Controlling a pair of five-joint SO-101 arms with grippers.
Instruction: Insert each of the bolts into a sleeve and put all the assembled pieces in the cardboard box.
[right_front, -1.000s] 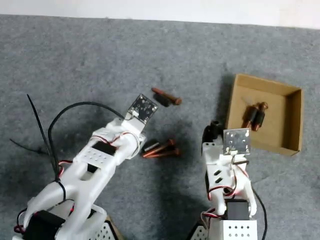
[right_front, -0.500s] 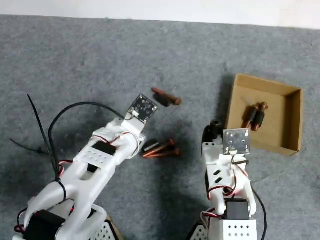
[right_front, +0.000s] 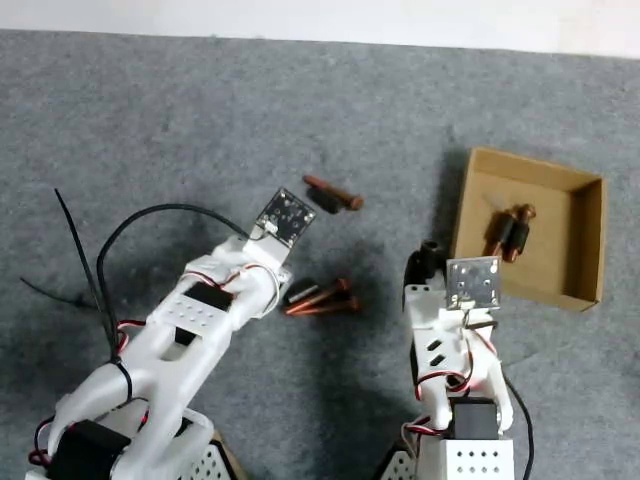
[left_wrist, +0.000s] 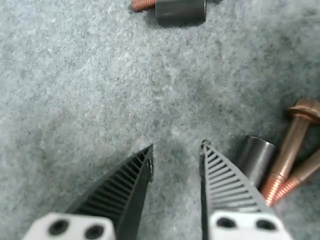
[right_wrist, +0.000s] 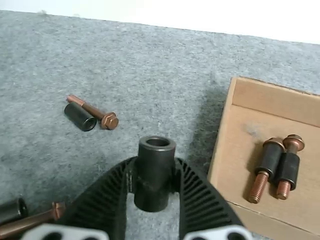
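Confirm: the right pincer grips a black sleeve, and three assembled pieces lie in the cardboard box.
Not three: the right wrist view shows two assembled pieces in the cardboard box. The right pincer does grip a black sleeve.

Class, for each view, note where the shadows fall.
High view: soft shadow on the carpet left of the cardboard box and around the left arm. Right wrist view: shadow darkens the carpet along the box's wall. Left wrist view: carpet dimmer near the loose sleeve.

High view centre: loose sleeve half under left arm; left wrist view: far sleeve cut by edge; right wrist view: cardboard box cropped.
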